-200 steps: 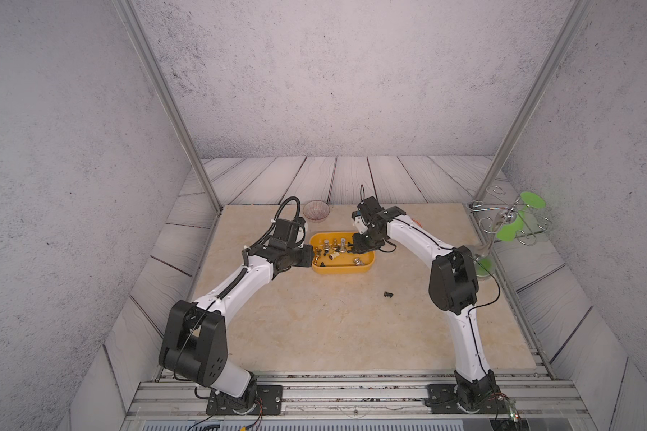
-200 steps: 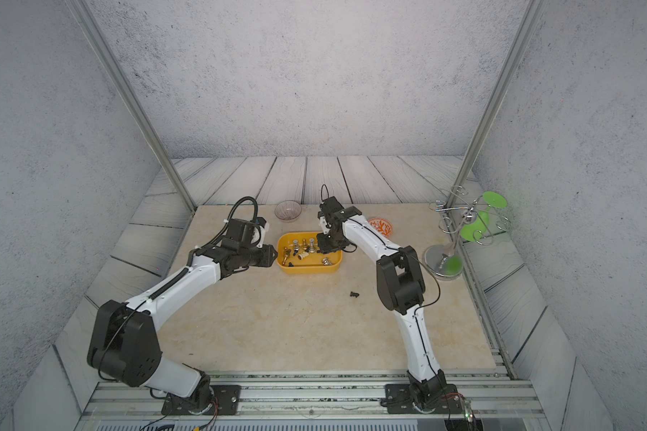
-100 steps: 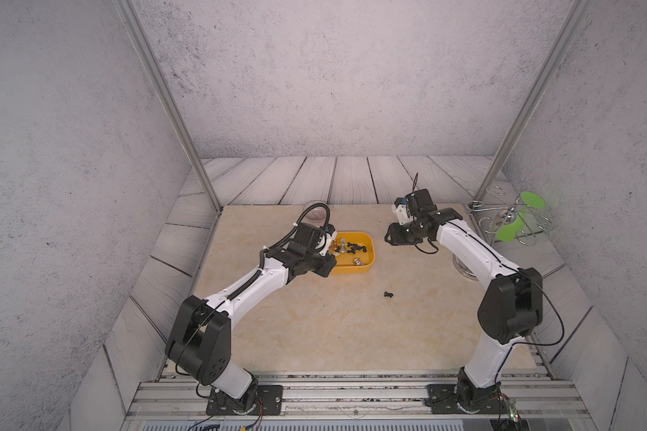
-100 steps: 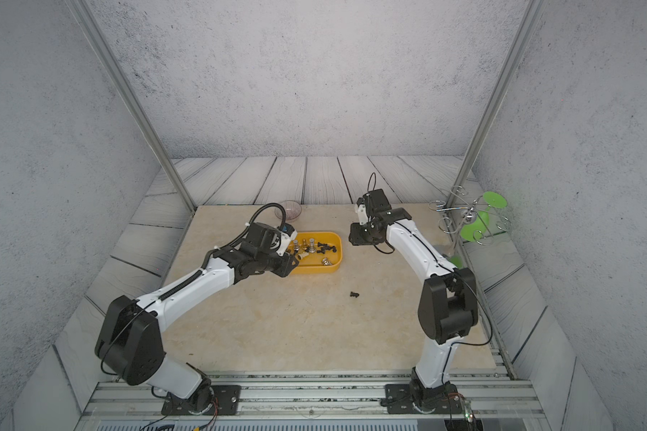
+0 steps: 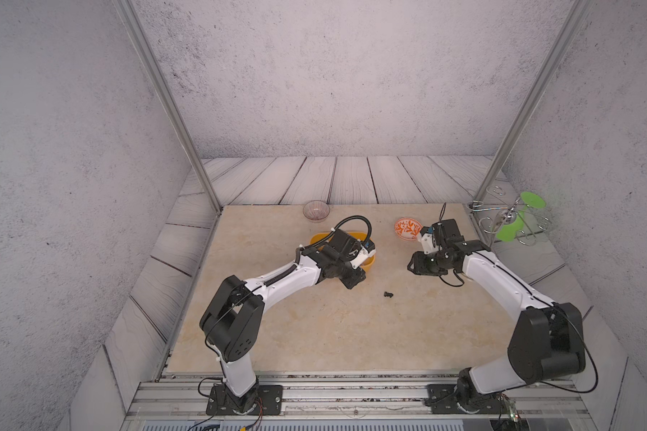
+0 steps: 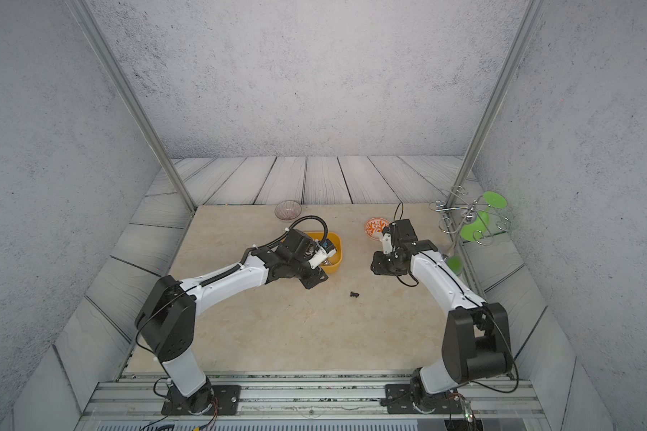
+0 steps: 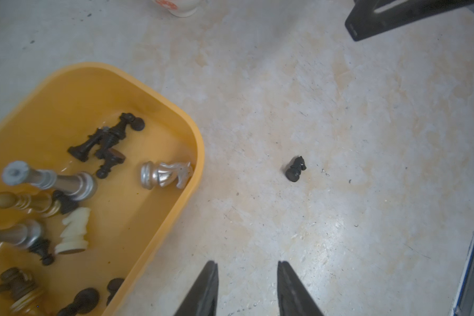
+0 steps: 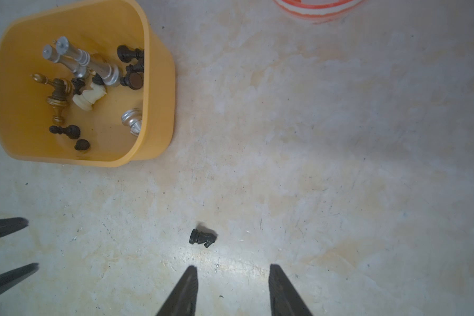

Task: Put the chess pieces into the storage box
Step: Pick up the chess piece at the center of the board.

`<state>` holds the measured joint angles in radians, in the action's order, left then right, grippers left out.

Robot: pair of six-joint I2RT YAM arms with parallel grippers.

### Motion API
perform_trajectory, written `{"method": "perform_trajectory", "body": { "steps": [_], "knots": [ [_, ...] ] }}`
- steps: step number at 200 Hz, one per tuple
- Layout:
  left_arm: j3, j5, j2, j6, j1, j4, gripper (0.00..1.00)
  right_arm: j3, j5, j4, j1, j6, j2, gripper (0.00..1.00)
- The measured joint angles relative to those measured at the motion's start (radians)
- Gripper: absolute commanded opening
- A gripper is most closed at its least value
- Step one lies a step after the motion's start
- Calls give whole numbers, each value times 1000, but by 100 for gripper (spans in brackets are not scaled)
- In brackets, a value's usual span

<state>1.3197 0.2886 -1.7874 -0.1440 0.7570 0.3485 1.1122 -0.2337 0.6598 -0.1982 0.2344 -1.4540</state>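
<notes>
Locate the single black piece [image 7: 296, 168] outside the storage box [image 7: 200, 153]. It lies on its side on the bare counter [image 7: 367, 136] and is apparently a knight. It sits ahead of the left jaws, slightly off their centre line and not between them. In the right wrist view the piece [image 8: 202, 237] lies just ahead of the right jaws. Both pairs of jaws stand spread and empty. The other chess pieces [image 8: 93, 82] lie in the box. One second ago both arms worked at the box. The right arm has since drawn back to its own side, and the left has swung toward the loose piece.
</notes>
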Motion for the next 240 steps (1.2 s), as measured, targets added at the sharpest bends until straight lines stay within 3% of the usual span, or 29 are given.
{"method": "perform_trajectory", "body": {
  "steps": [93, 240],
  "knots": [
    [248, 26, -259, -116, 97, 67, 40, -163, 2, -6, 16, 5, 274, 46],
    [388, 17, -445, -189, 150, 124, 40, -166, 5, 2, 37, 5, 285, 46]
  ]
}}
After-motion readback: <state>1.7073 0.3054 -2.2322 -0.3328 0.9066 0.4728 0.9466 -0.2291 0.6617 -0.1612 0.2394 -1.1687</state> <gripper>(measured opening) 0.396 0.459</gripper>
